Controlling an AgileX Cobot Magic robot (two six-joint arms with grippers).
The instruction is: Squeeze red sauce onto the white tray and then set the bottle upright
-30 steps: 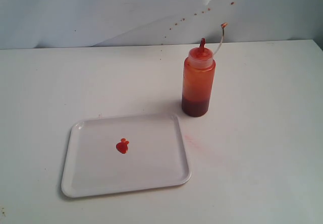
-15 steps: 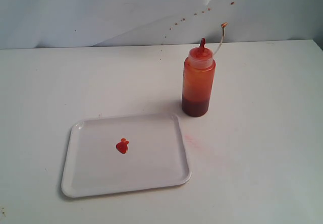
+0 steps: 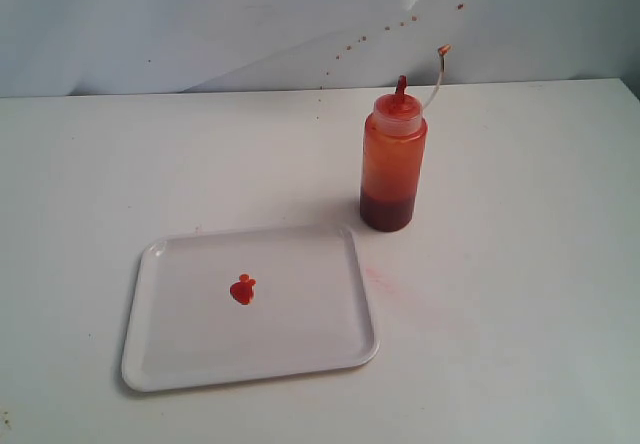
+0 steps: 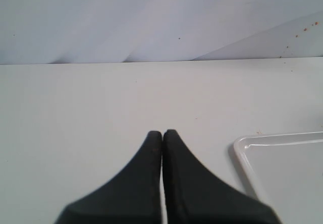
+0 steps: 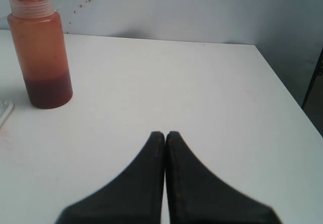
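The orange-stained squeeze bottle (image 3: 392, 159) stands upright on the white table, red nozzle up, its thin cap tether curving off to the right; dark sauce fills its bottom part. In the right wrist view the bottle (image 5: 41, 50) stands well away from my right gripper (image 5: 165, 134), which is shut and empty. The white tray (image 3: 160, 359) lies flat in front and to the left of the bottle, with a small blob of red sauce (image 3: 242, 289) near its middle. A corner of the tray (image 4: 241, 148) lies beside my left gripper (image 4: 162, 133), also shut and empty. Neither arm appears in the exterior view.
A faint pink smear (image 3: 385, 282) marks the table just right of the tray. Small reddish splashes (image 3: 400, 22) dot the pale backdrop behind the bottle. The table's right edge (image 5: 287, 90) runs well off to the right of the right gripper.
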